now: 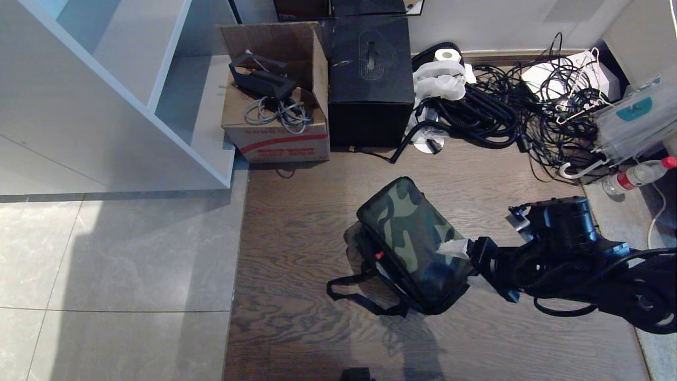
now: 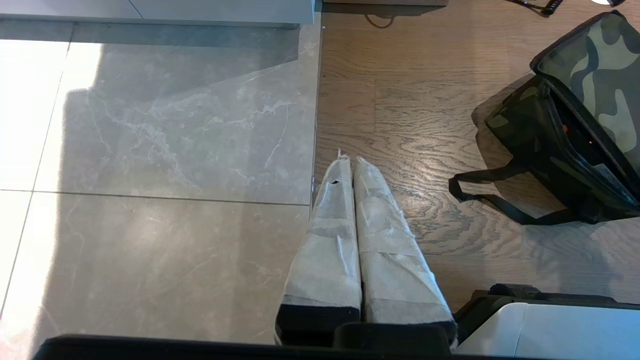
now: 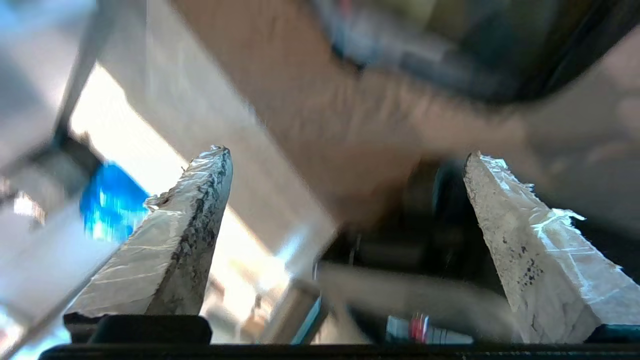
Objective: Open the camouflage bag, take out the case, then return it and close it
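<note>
Sitting on the wooden floor, the camouflage bag [image 1: 411, 243] lies tilted with its lid partly unzipped and its black strap [image 1: 359, 296] trailing toward the robot. The right tool [image 1: 459, 248] is at the bag's right edge, its taped fingers [image 3: 190, 235] spread wide with nothing between them. The left tool [image 2: 350, 165] hangs parked over the floor seam, its wrapped fingers pressed together and empty, well apart from the bag.

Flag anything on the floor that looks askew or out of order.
The camouflage bag lies tilted on the wood floor, its side gaping partly open and a black strap trailing loose. Behind it, a tangle of black cables sprawls against the wall. The right gripper, open, sits beside the bag.
</note>
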Motion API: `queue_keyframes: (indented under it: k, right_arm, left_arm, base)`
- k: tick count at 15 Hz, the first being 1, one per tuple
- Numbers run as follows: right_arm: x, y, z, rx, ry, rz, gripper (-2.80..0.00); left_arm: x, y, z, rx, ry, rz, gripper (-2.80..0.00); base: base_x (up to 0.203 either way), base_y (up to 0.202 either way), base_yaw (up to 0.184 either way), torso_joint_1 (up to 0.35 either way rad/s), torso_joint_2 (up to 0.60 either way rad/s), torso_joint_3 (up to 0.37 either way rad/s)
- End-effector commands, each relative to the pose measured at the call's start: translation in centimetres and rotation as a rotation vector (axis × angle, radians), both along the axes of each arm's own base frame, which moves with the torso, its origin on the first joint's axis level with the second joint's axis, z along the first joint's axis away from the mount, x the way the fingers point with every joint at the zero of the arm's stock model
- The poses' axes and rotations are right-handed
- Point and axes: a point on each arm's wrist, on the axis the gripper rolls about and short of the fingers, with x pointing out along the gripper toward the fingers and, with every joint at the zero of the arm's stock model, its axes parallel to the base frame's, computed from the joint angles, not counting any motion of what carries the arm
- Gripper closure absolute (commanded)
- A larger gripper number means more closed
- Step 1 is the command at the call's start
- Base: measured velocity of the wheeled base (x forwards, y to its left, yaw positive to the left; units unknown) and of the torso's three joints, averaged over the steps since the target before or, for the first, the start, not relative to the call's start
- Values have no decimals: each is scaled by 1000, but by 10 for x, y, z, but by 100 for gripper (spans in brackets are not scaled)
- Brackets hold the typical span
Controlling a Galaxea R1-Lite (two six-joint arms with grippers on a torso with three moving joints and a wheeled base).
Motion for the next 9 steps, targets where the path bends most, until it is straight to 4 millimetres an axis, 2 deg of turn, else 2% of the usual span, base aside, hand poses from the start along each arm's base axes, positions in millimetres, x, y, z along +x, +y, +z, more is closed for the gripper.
queue_keyframes:
  k: [1, 3, 4, 7, 9]
  right_arm:
    - [26, -12, -5, -5, -6, -58, -280]
    - [48, -21, -8, -14, -23, -110, -280]
    - [59, -27, -7, -21, -40, -149, 0]
    - [88, -30, 1, -42, -122, -241, 0]
    - [105, -21, 9, -73, -186, -270, 0]
  left_arm:
    - [0, 0, 0, 0, -1, 0, 0]
    - [0, 0, 0, 0, -1, 0, 0]
    - [0, 0, 0, 0, -1, 0, 0]
    - [0, 0, 0, 0, -1, 0, 0]
    - [0, 0, 0, 0, -1, 0, 0]
  base:
    - [0, 0, 0, 0, 0, 0]
    - [0, 0, 0, 0, 0, 0]
    - [0, 0, 0, 0, 0, 0]
    - [0, 0, 0, 0, 0, 0]
    - [0, 0, 0, 0, 0, 0]
